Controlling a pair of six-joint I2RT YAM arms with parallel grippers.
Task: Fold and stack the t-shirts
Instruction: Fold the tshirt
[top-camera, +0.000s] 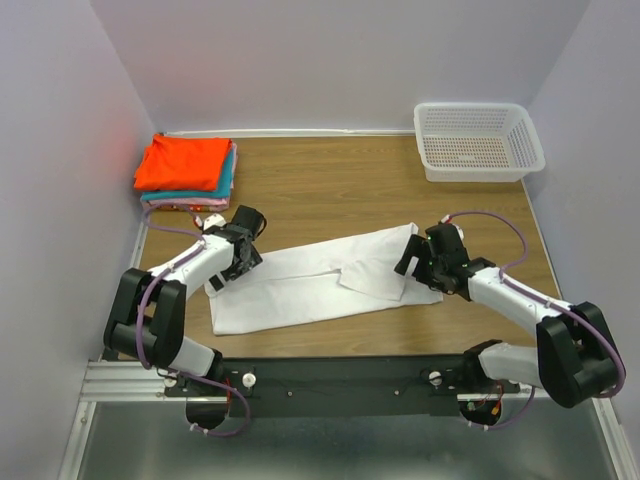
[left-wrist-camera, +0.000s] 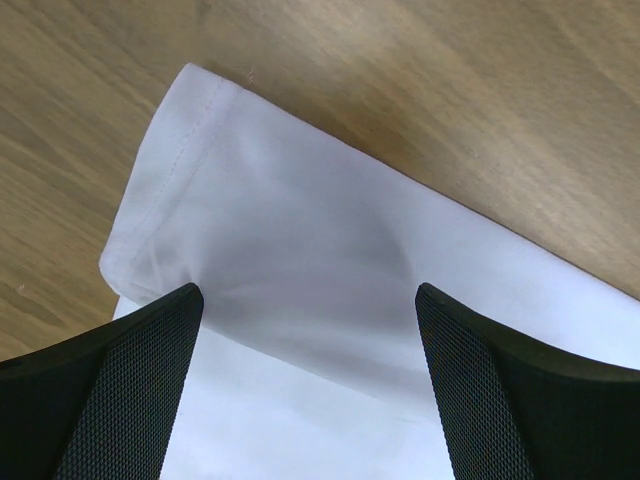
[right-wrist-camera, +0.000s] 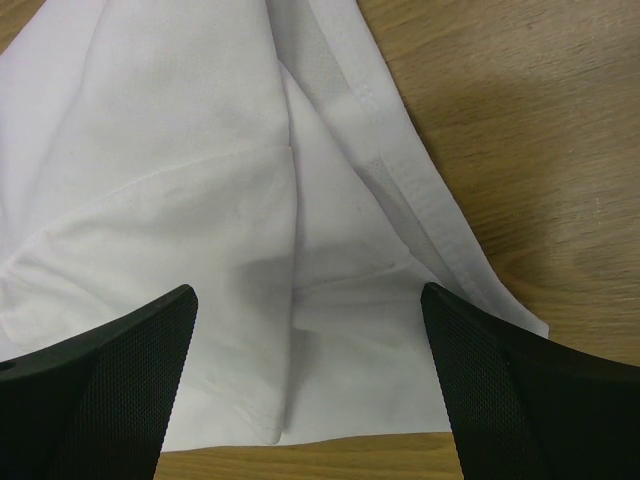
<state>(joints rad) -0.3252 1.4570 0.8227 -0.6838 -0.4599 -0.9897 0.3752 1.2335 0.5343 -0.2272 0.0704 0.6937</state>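
between left hand (top-camera: 225, 275) and right hand (top-camera: 408, 262), white t-shirt (top-camera: 310, 285) (an end under each)

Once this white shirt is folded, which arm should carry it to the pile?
Left, probably. The folded pile sits in the far left corner, just beyond the left gripper. The right gripper hovers over the white shirt at its opposite end, nearer the basket.

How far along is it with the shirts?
Done: a stack of folded shirts sits at the far left, orange on top. In hand: the white shirt lies partly folded, with the left gripper and right gripper open over its ends. Left: finish folding it and add it to the stack.
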